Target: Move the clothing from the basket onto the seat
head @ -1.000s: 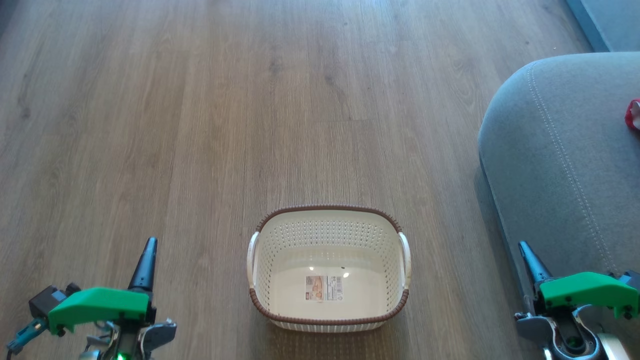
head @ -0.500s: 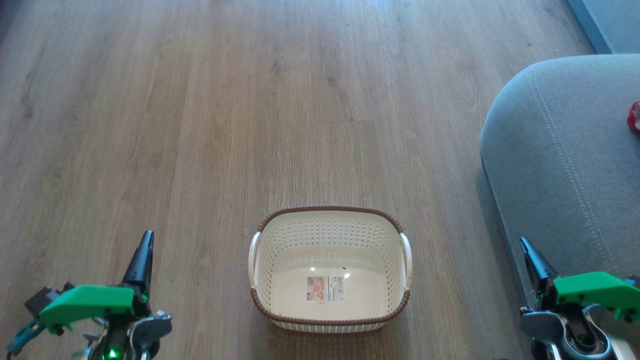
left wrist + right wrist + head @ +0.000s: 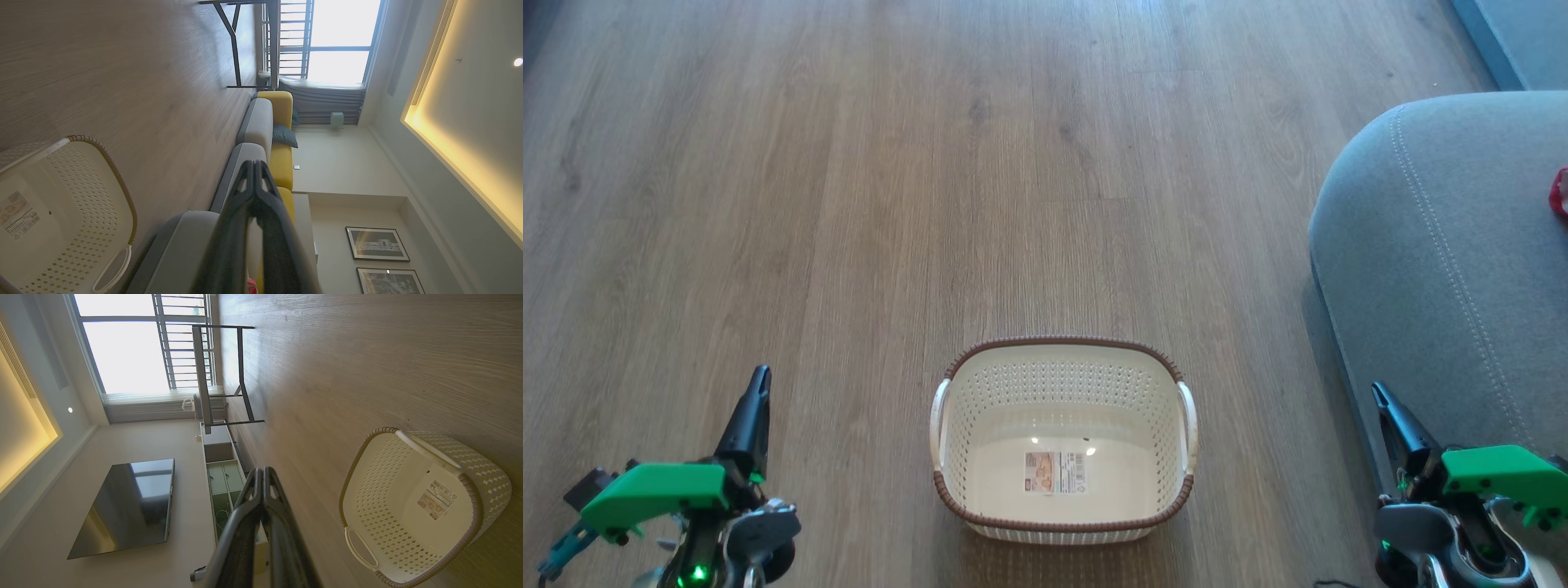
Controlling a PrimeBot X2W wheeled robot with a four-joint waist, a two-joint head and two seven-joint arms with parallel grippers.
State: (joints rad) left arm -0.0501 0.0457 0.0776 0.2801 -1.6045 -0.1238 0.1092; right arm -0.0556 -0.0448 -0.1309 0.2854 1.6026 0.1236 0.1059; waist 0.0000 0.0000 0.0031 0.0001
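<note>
Facing upward, basket (image 3: 1062, 388), long axis left-to-right.

I can read no word, number or brand anywhere before me. The one printed thing is the small rectangular white paper sticker (image 3: 1054, 472), stuck flat on the inside bottom of the cream-white perforated plastic laundry basket (image 3: 1062, 340). From my head it shows a pale orange picture block on one half and rows of dark print on the other (all too small and blurred to make out). From my right wrist the sticker (image 3: 437, 499) shows fine dark lines and a barcode-like strip, illegible; from my left wrist the sticker (image 3: 18, 215) adds a small triangle-like mark, equally unreadable.
</note>
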